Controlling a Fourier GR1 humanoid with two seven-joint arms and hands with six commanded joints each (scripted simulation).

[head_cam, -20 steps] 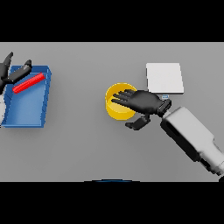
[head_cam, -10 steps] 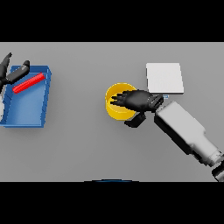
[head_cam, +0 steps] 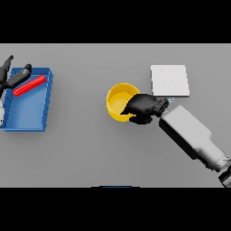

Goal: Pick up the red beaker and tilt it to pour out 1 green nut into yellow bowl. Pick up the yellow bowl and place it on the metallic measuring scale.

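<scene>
The yellow bowl (head_cam: 119, 100) stands at the table's middle. My right hand (head_cam: 143, 107) is shut on its right rim, fingers curled over the edge. To the bowl's right lies the metallic measuring scale (head_cam: 169, 80), a flat pale square. At the far left the red beaker (head_cam: 30, 85) lies on its side in a blue tray (head_cam: 27, 118). My left hand (head_cam: 10, 76) rests at the tray's upper left corner, fingers straight, just beside the beaker's end. No green nut can be made out.
The blue tray takes up the table's left edge. My right forearm (head_cam: 191, 135) stretches from the lower right toward the bowl, passing just below the scale.
My right hand's fingers have curled from spread flat over the bowl to a grip on its right rim. The left hand and the beaker have stayed put.
</scene>
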